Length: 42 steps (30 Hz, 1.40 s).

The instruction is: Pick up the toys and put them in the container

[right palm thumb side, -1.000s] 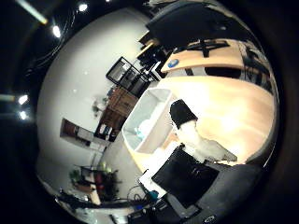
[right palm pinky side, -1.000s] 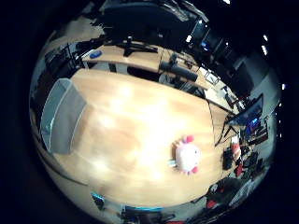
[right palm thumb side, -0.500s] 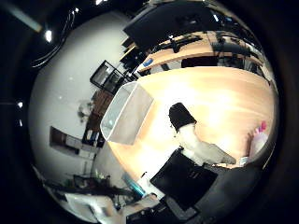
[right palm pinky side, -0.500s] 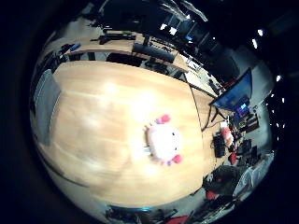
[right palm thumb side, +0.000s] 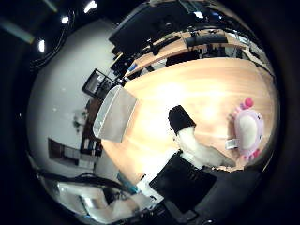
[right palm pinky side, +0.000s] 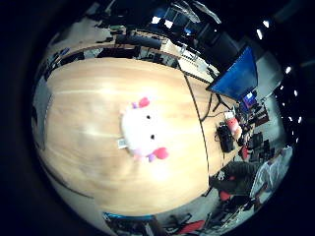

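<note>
Round pale pink plush toy with pink ears and feet (right palm pinky side: 142, 130), lying alone on the pale wooden counter (right palm pinky side: 88, 162), near the counter's middle and close below the palm. Translucent rectangular plastic container (right palm thumb side: 114, 114), standing at the counter's edge, well apart from the toy. White-and-black robot hand (right palm thumb side: 187, 140): one black-tipped finger reaches out straight over bare wood, touching nothing; the hand appears relaxed and apart, holding nothing. A white tag shows at the toy's side.
</note>
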Motion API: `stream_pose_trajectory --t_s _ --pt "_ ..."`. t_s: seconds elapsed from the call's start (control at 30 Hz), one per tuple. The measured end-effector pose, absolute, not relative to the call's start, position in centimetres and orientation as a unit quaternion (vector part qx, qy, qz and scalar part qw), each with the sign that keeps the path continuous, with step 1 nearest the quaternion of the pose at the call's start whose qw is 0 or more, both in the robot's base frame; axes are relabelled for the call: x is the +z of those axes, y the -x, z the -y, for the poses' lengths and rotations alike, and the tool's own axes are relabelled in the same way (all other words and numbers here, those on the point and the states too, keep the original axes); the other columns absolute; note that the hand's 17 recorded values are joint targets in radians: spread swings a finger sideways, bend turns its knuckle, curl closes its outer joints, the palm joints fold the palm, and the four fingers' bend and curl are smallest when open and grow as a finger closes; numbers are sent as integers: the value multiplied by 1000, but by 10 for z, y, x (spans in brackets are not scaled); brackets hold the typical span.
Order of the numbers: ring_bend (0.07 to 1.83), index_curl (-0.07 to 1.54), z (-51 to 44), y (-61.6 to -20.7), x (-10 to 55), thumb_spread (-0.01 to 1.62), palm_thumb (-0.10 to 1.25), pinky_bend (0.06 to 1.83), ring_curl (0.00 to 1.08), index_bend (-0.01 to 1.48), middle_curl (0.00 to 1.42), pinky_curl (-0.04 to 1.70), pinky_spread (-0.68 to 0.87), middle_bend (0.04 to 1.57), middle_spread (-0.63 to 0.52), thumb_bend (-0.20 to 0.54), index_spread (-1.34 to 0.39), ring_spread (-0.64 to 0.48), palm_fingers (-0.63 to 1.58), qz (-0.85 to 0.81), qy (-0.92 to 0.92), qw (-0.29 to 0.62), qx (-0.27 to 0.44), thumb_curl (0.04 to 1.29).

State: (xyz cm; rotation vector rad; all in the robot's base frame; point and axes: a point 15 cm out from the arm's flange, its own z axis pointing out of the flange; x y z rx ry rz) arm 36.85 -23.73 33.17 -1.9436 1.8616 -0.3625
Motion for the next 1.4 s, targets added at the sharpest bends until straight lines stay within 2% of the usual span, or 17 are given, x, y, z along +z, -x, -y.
stream_pose_trajectory --t_s 0.4,0.9,0.97,1.07,1.13,1.17,1.27,1.33,1.4 --pt "764 308 282 -384 299 954 447 1018 181 178 297 -6 53 194 -368 -31 -617 -369 358 -697 678 206 -109 388" --pt "777 285 320 -382 224 954 461 1105 181 154 309 -3 108 208 -349 -25 -608 -339 375 -720 669 180 -42 394" --pt "848 272 321 -383 218 955 499 1120 198 144 320 -6 85 245 -377 -12 -610 -363 469 -719 672 177 -34 407" --pt "1011 243 323 -384 205 964 608 1315 246 117 358 60 -212 352 -450 20 -597 -406 908 -718 674 175 -15 445" --pt "1085 253 324 -385 198 968 687 1333 293 164 404 96 -362 436 -478 38 -595 -397 1100 -718 674 177 -2 475" --pt "1106 293 322 -385 195 970 734 1345 322 239 443 128 -384 503 -481 53 -595 -381 1217 -717 674 178 6 492" --pt "1159 383 319 -384 187 979 834 1404 377 412 528 189 -369 633 -500 86 -604 -362 1289 -715 673 187 32 535" --pt "1192 442 326 -376 183 982 875 1448 403 525 577 219 -349 698 -512 96 -605 -355 1256 -721 665 191 40 557" --pt "1238 548 334 -367 181 993 949 1520 444 721 666 265 -305 809 -530 124 -598 -354 1197 -729 655 194 46 594"
